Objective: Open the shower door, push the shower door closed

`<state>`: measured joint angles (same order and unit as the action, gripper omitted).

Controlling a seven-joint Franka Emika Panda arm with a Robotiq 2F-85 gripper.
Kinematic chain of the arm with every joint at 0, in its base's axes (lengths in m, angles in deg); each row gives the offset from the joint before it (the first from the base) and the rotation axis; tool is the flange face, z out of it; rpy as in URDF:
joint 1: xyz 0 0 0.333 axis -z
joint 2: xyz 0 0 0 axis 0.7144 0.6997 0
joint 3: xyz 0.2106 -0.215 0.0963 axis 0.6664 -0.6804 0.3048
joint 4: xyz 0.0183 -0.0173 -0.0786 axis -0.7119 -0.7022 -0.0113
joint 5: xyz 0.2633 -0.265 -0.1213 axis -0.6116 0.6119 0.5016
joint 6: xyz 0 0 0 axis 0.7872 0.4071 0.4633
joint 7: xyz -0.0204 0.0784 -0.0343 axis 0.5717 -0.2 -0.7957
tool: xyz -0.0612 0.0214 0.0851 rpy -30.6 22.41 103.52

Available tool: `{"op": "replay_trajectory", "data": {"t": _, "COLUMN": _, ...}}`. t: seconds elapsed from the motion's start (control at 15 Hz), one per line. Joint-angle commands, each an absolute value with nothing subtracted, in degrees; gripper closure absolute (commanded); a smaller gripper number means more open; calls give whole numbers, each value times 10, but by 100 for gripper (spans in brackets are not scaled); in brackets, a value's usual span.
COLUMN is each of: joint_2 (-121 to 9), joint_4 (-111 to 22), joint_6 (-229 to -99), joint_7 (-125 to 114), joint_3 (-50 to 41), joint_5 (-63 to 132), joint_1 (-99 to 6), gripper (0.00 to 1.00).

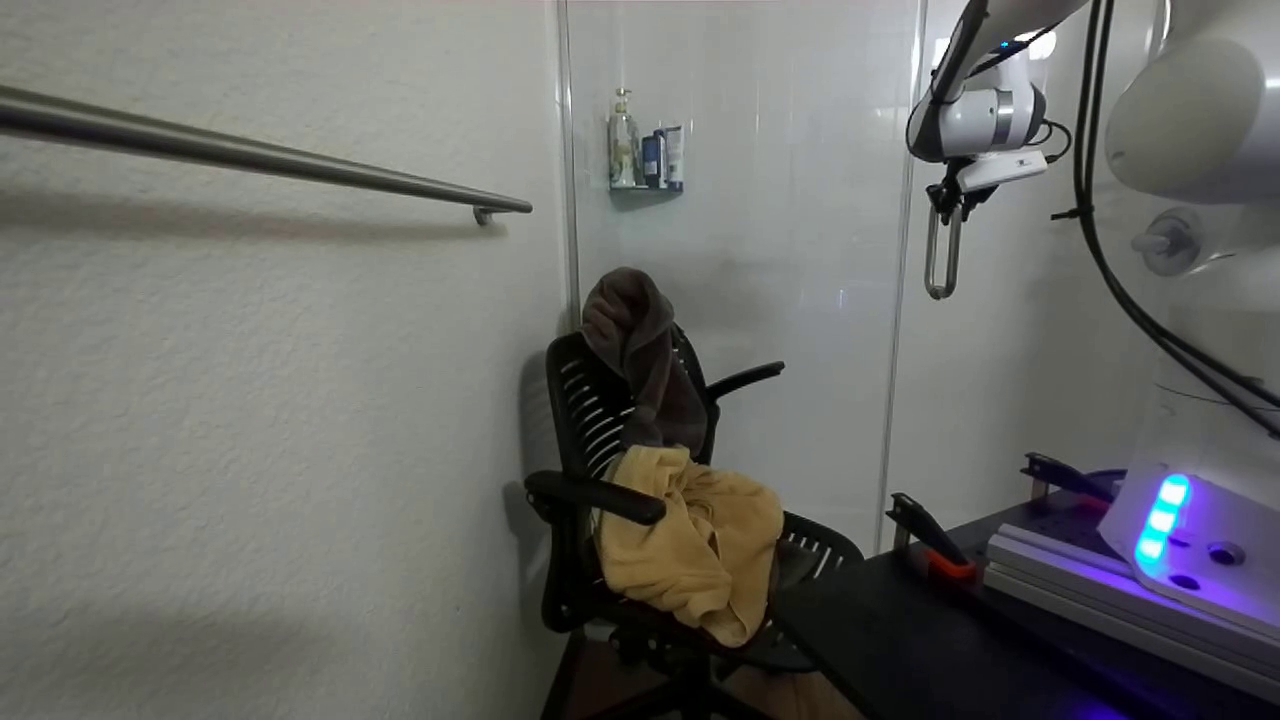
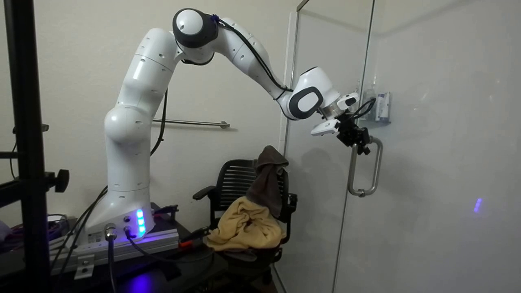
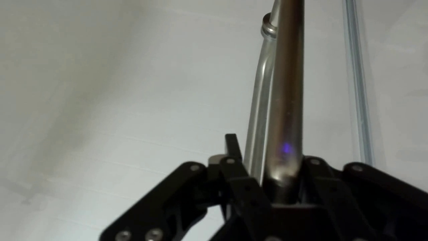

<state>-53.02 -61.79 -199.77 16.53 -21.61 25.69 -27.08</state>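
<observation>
The shower door (image 1: 1020, 380) is a tall clear glass panel with white wall behind it; it also shows in an exterior view (image 2: 439, 171). Its silver D-shaped loop handle (image 2: 352, 175) stands near the glass edge and also shows in an exterior view (image 1: 953, 250). My gripper (image 2: 361, 149) is at the upper part of the handle. In the wrist view my gripper (image 3: 272, 162) has its black fingers on both sides of the near handle bar (image 3: 287, 83), closed around it. The far bar lies behind it. I cannot tell whether the door stands slightly ajar.
A black chair (image 1: 745, 378) with a yellow towel (image 1: 690, 540) and a brown towel (image 1: 650, 350) stands by the neighbouring glass panel. A grey bar (image 1: 250, 150) is on the wall. A shelf with bottles (image 1: 650, 160) is behind the glass. The black table (image 1: 900, 640) carries the arm.
</observation>
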Motion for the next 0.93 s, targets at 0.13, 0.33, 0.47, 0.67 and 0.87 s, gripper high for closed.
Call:
{"op": "replay_trajectory", "data": {"t": 0.13, "joint_2": -571, "joint_4": -674, "joint_6": -1996, "joint_7": 78, "joint_3": -281, "joint_5": 344, "joint_1": -322, "gripper": 94}}
{"op": "replay_trajectory", "data": {"t": 0.33, "joint_2": -575, "joint_4": -678, "joint_6": -1975, "joint_7": 12, "joint_3": -342, "joint_5": 407, "joint_1": -376, "gripper": 94}}
{"op": "replay_trajectory", "data": {"t": 0.47, "joint_2": -587, "joint_4": -685, "joint_6": -1944, "joint_7": -21, "joint_3": -374, "joint_5": 449, "joint_1": -413, "gripper": 94}}
{"op": "replay_trajectory", "data": {"t": 0.67, "joint_2": -587, "joint_4": -686, "joint_6": -1914, "joint_7": -106, "joint_3": -441, "joint_5": 530, "joint_1": -478, "gripper": 94}}
{"op": "replay_trajectory", "data": {"t": 0.87, "joint_2": -601, "joint_4": -698, "joint_6": -1880, "joint_7": -167, "joint_3": -484, "joint_5": 597, "joint_1": -532, "gripper": 94}}
